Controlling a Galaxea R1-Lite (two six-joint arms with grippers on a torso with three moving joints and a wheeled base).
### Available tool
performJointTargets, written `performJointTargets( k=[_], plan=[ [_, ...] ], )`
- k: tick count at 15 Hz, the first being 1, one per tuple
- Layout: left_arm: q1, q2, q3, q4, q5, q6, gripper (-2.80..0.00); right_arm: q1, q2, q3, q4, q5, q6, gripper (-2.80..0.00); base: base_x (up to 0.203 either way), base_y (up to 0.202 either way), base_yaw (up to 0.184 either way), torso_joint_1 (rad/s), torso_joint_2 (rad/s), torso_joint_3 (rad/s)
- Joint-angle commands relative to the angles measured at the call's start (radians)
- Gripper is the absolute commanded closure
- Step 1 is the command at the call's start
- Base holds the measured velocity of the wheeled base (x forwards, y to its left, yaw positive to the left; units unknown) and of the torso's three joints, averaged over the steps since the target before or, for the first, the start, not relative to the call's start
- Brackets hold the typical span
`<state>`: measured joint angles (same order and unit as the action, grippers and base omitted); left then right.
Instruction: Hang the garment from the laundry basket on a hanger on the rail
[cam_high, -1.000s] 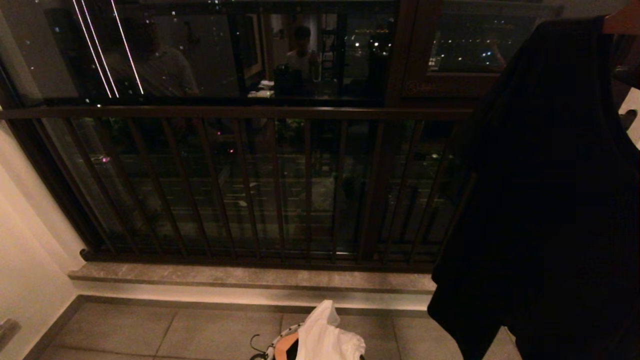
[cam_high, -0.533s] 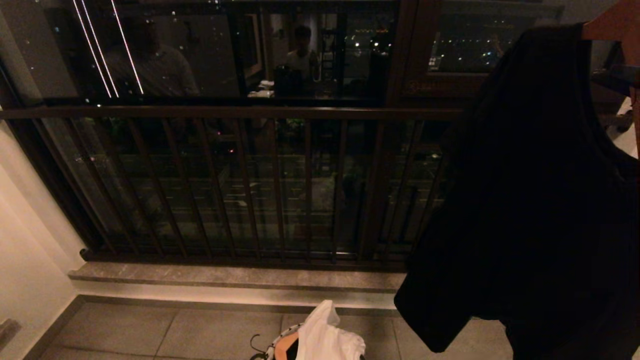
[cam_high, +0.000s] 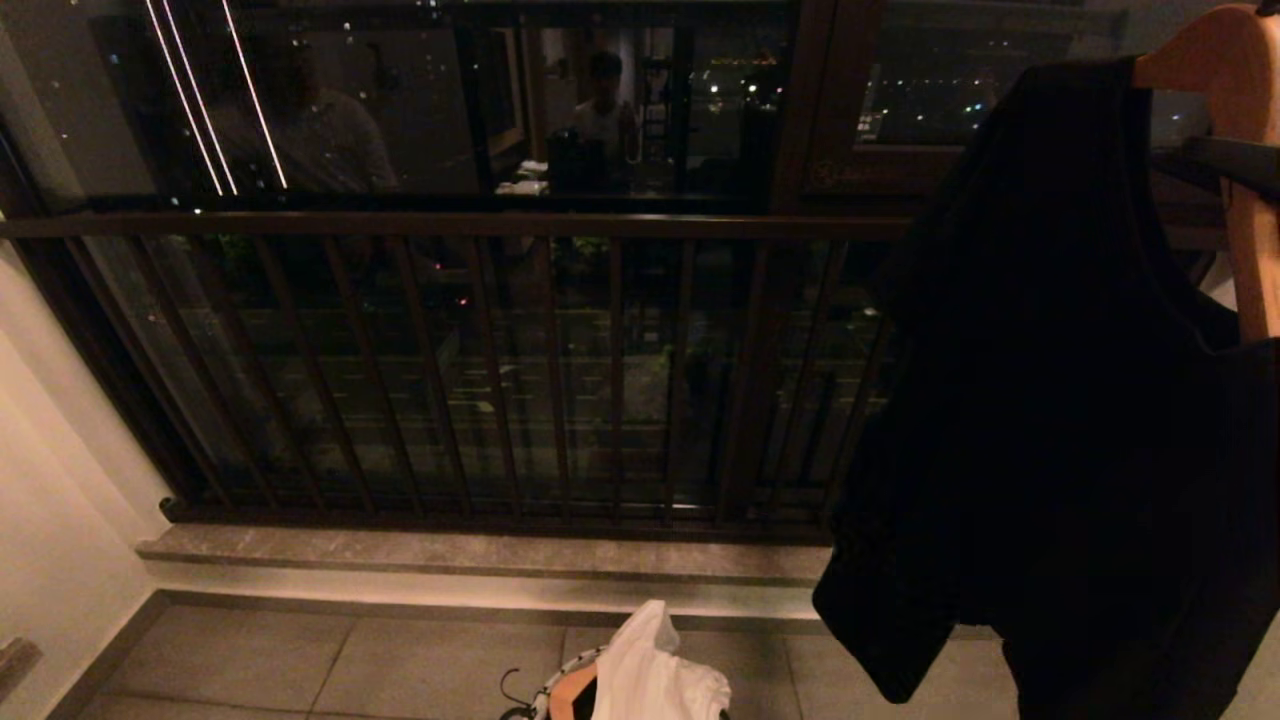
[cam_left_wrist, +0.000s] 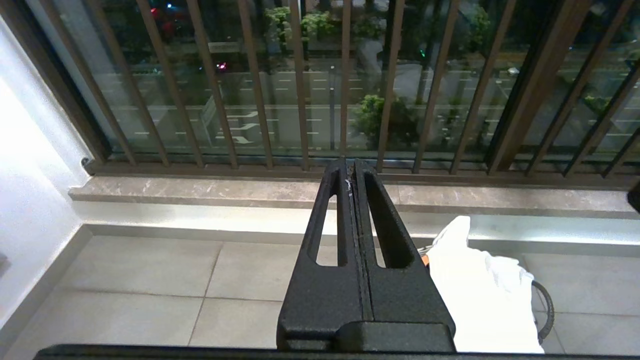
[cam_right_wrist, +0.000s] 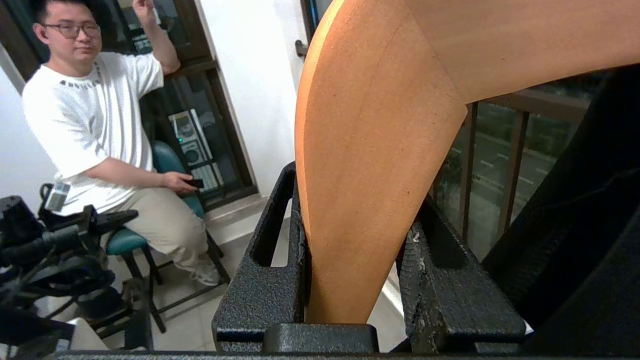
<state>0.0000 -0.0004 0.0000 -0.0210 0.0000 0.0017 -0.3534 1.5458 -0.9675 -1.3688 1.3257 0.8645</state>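
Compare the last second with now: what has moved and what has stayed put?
The right gripper, clamped on the wooden hanger, has carried the black garment leftward and lower in the head view, showing more of the hanger. The laundry basket, its white cloth and the shut left gripper stayed put.

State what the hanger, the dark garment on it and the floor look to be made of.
Hanger: wood, smooth matte tan with fine pores. Dark garment: soft black cloth, drooping in folds; the weave cannot be made out. Floor: probably ceramic or stone tile, matte grey squares with grout lines.
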Motion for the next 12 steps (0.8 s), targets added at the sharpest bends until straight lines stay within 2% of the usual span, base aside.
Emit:
performJointTargets(
  k=[1,12],
  plan=[
    [0.0,0.0,0.008,0.0,0.0,0.0,0.0,0.001,0.024,-0.003,-0.022,0.007,0.008,0.0,0.0,0.0,0.0,0.0,0.0,0.0],
    [0.0,0.0,0.006,0.0,0.0,0.0,0.0,0.024,0.091,0.012,-0.113,0.006,0.01,0.0,0.0,0.0,0.0,0.0,0.0,0.0]
  ],
)
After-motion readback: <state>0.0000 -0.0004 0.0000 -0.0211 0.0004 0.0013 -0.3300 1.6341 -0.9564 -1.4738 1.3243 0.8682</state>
